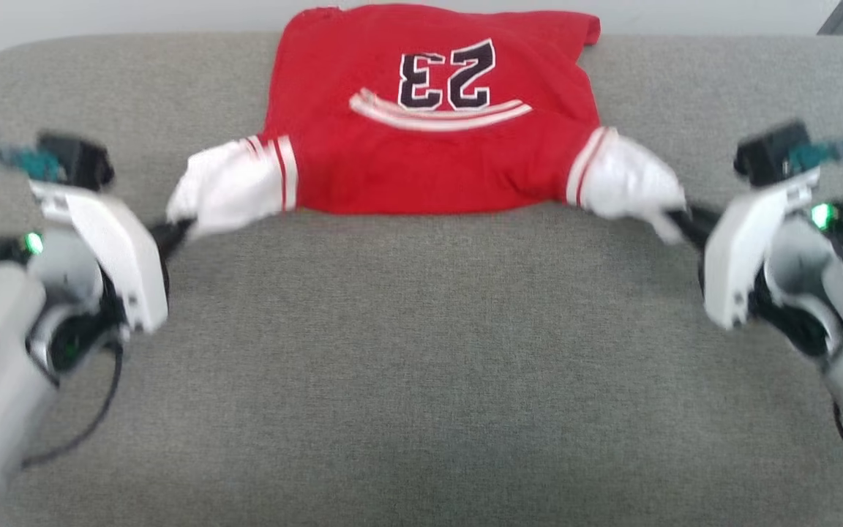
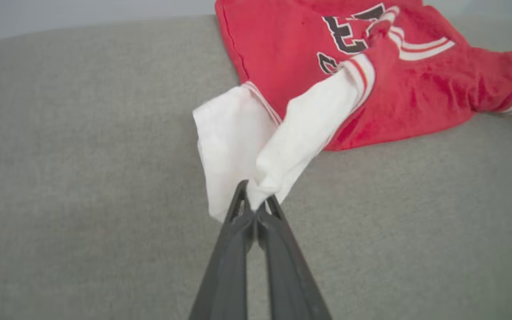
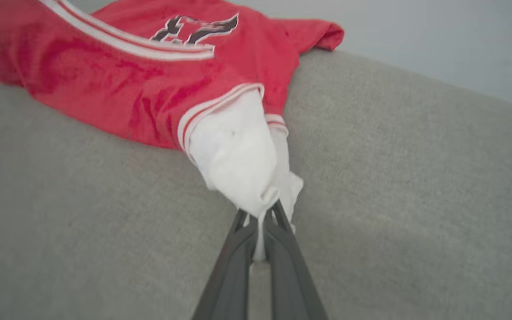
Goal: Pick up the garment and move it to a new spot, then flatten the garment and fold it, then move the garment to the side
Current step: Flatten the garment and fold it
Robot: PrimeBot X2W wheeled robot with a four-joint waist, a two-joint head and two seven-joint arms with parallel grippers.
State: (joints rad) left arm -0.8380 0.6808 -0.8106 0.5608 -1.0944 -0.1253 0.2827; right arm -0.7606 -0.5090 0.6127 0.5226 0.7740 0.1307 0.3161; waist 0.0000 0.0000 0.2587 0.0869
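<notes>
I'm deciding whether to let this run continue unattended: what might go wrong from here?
1. Both sets of jaws pinch only the tips of the garment's white sleeves, left sleeve and right sleeve; a firm pull may slip one free.
2. The garment's far corner overhangs the grey surface's back edge, so an uneven move could let it slide off.

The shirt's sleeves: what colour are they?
The sleeves are white, with red-and-white striped trim; best seen in the head view.
</notes>
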